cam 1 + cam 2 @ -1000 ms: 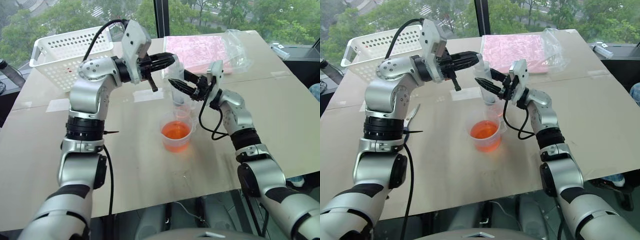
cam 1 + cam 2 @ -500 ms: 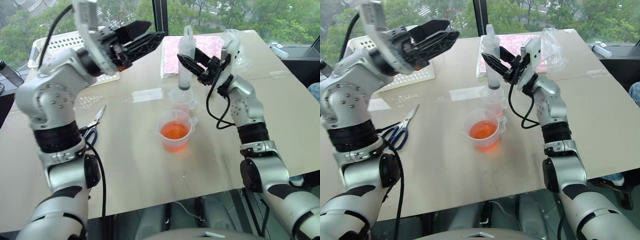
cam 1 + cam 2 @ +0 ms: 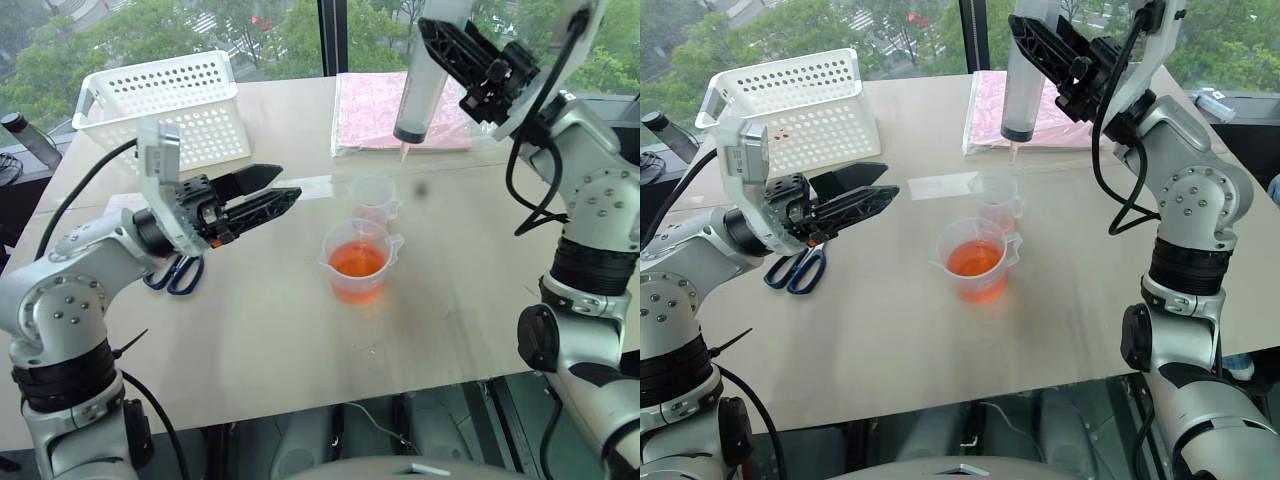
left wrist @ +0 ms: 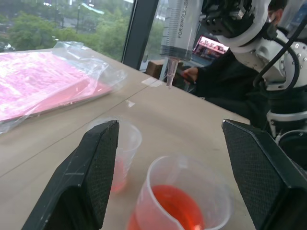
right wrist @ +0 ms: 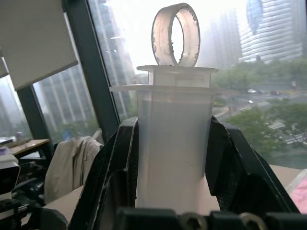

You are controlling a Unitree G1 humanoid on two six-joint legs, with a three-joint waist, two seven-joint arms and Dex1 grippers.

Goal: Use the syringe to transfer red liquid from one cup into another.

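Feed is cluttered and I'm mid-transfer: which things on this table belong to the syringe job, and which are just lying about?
Job:
- syringe, held upright by the right gripper
- larger beaker holding red liquid
- smaller cup behind it

Lying about:
- white basket
- scissors
- pink packet in plastic

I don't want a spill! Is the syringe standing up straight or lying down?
Almost upright. The right claw holds the syringe nozzle-down, plunger ring on top, high above the smaller cup.

Pale wooden table (image 3: 480, 330) set against tall windows, dark mullion (image 3: 333, 35) between panes. Green treetops (image 3: 60, 60) outside, soft daylight. Right wrist view: high-rise towers (image 5: 268, 28), roller blind (image 5: 33, 38).
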